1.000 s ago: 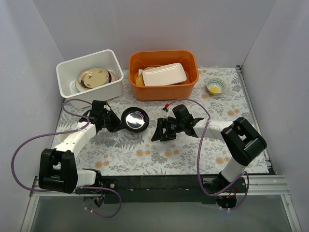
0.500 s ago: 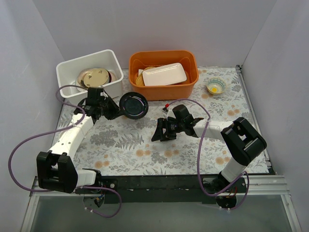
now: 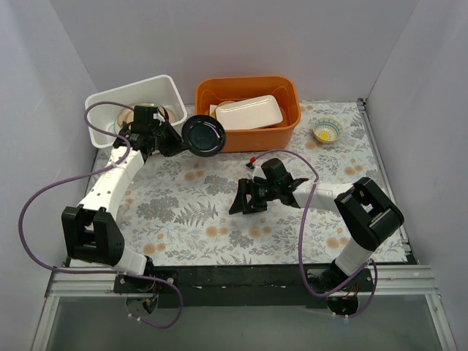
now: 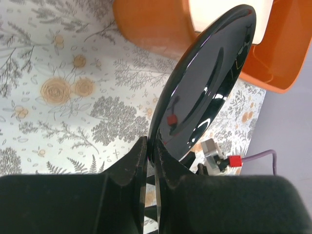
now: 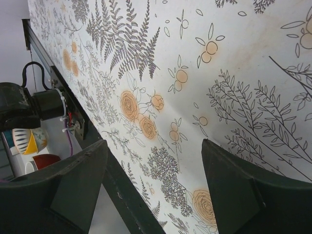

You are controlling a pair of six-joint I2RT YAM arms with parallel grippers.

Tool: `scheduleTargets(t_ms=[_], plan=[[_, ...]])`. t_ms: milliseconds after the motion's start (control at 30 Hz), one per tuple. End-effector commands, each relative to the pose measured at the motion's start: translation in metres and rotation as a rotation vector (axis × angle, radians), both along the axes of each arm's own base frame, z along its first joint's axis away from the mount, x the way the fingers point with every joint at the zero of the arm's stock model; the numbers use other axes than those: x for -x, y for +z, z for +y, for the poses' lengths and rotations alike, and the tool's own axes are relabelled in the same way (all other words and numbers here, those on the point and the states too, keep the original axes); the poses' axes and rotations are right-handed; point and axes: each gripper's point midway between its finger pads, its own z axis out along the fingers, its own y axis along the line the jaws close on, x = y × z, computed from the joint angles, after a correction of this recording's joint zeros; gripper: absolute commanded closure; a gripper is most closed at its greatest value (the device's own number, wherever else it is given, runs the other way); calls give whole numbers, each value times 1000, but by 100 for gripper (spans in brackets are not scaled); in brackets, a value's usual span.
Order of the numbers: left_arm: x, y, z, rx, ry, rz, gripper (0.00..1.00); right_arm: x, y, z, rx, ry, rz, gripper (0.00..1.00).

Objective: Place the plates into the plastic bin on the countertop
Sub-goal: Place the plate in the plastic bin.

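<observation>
My left gripper (image 3: 178, 141) is shut on the rim of a glossy dark plate (image 3: 203, 135) and holds it in the air between the white plastic bin (image 3: 106, 102) and the orange tub (image 3: 245, 136). In the left wrist view the dark plate (image 4: 207, 83) stands on edge, pinched between my fingers (image 4: 131, 163). My left arm hides most of the plates in the bin. My right gripper (image 3: 239, 200) is open and empty, low over the fern-printed countertop (image 3: 219, 219). Its wrist view shows only the countertop (image 5: 195, 87) between the fingers.
The orange tub holds a white rectangular dish (image 3: 248, 112) on other dishes. A small yellow-centred bowl (image 3: 327, 131) sits at the back right. Grey walls close in the left, back and right. Purple cables loop beside both arms.
My left gripper has lifted the dark plate off the countertop and carried it back and up, toward the bin. The right arm has not moved.
</observation>
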Motion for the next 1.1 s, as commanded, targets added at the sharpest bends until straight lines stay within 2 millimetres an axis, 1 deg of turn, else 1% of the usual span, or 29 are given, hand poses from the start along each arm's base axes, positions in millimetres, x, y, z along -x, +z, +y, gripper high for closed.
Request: scheduleTargets(t_ms=[0,33,67,100,133,167,200,267,300,400,433,467,500,667,733,767,833,867,900,933,967,1033,1067], plan=[[-24,26,5,-7,-3,-63,100,-6,21,5,-46,22,-60,14],[-31,36,7,-6,-2,-86,100,-6,21,5,-45,18,-62,11],[-35,37,8,-5,-2,-88,100,-6,22,5,-43,14,-67,10],[-39,40,12,-8,6,-92,100,-6,22,4,-41,14,-66,10],[-47,44,14,-3,6,-99,100,-6,21,3,-38,14,-67,10],[-49,46,16,-1,7,-101,100,-6,20,3,-35,20,-70,9],[-54,47,23,4,19,-102,100,-6,19,2,-27,19,-67,9],[-61,51,25,35,13,-107,100,-6,17,0,-19,18,-70,9],[-65,52,33,45,27,-110,100,-8,17,-1,-15,14,-69,9],[-74,57,46,59,43,-117,100,-7,14,-3,-8,14,-65,6],[-75,58,45,58,36,-120,100,-7,14,-3,-7,11,-63,5],[-81,59,65,58,76,-123,100,-7,13,-4,-4,9,-61,4],[-83,57,69,59,83,-120,100,-8,12,-5,0,3,-59,4],[-89,60,94,74,123,-138,100,-11,7,-8,20,-9,-63,2],[-91,61,100,77,132,-140,100,-12,4,-12,49,-10,-69,2],[-91,61,106,79,144,-139,100,-16,3,-14,68,-24,-85,2],[-91,61,111,81,148,-140,100,-18,-1,-21,111,-33,-88,2],[-91,62,117,80,156,-144,100,-25,-1,-23,134,-47,-126,2],[-91,63,120,83,160,-145,100,-23,-5,-30,176,-51,-111,2],[-91,64,123,81,163,-148,100,-24,-5,-33,192,-58,-121,2],[-91,64,129,77,175,-151,100,-26,-9,-39,231,-68,-131,2],[-90,65,135,80,180,-153,100,-31,-8,-45,259,-82,-151,2],[-89,66,142,80,190,-155,100,-32,-9,-50,290,-91,-162,2]])
